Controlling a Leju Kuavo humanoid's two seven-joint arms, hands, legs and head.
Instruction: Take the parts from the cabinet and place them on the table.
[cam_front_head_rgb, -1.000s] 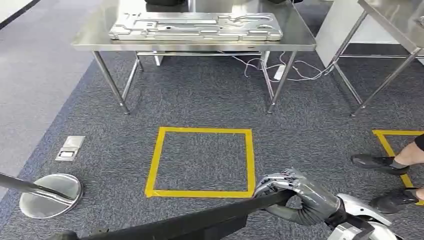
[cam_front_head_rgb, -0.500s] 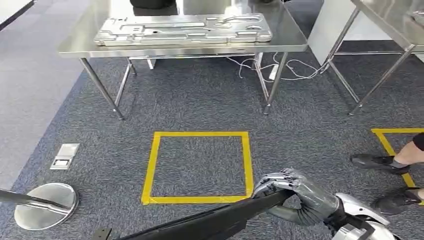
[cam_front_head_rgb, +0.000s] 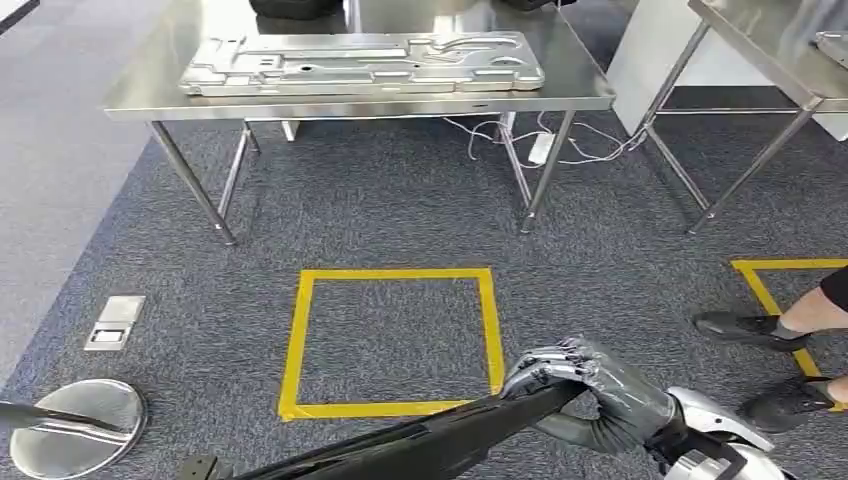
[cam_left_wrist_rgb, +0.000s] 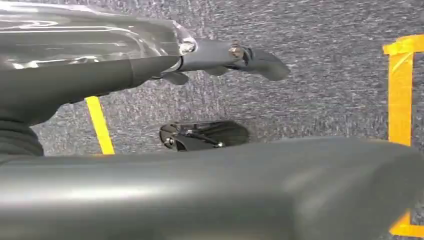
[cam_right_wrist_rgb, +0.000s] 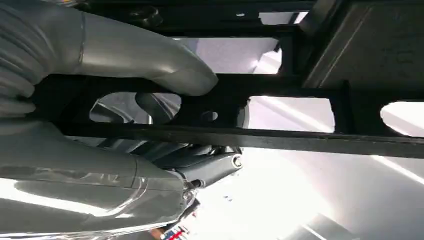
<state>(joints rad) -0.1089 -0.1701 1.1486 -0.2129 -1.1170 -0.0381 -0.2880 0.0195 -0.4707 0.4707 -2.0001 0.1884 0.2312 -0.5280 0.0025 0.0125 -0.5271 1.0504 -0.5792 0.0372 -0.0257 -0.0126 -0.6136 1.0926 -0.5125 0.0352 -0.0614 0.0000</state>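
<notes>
Where the yellow tape square (cam_front_head_rgb: 392, 342) marks the grey carpet, the right robot hand (cam_front_head_rgb: 580, 385) sits just beside the square's near right corner, its fingers wrapped over the end of a long flat black part (cam_front_head_rgb: 400, 450). The black part runs from that hand across the near edge of the square toward the robot's left side. In the right wrist view the grey thumb (cam_right_wrist_rgb: 150, 62) lies over a black openwork bar of the same part (cam_right_wrist_rgb: 260, 125), with darker fingers below it, so this hand grips the part.

The left robot hand (cam_left_wrist_rgb: 215, 60) shows in the left wrist view as a grey cover with dark fingers reaching out over the carpet; a broad dark blurred surface lies across the view close to the camera. Whether this hand holds anything cannot be told.

Beyond the tape square, well apart from it, stands the stainless steel counter (cam_front_head_rgb: 560, 98) on slim legs. A large pressed silver metal panel (cam_front_head_rgb: 365, 62) lies flat on it. White cables (cam_front_head_rgb: 560, 145) trail on the carpet under the counter.

To the left of the square: a small metal floor plate (cam_front_head_rgb: 113, 322), and nearer the robot a round shiny metal base (cam_front_head_rgb: 75, 425). To the right of the square: a person's black shoes (cam_front_head_rgb: 740, 328) by a second strip of yellow tape (cam_front_head_rgb: 770, 290).
</notes>
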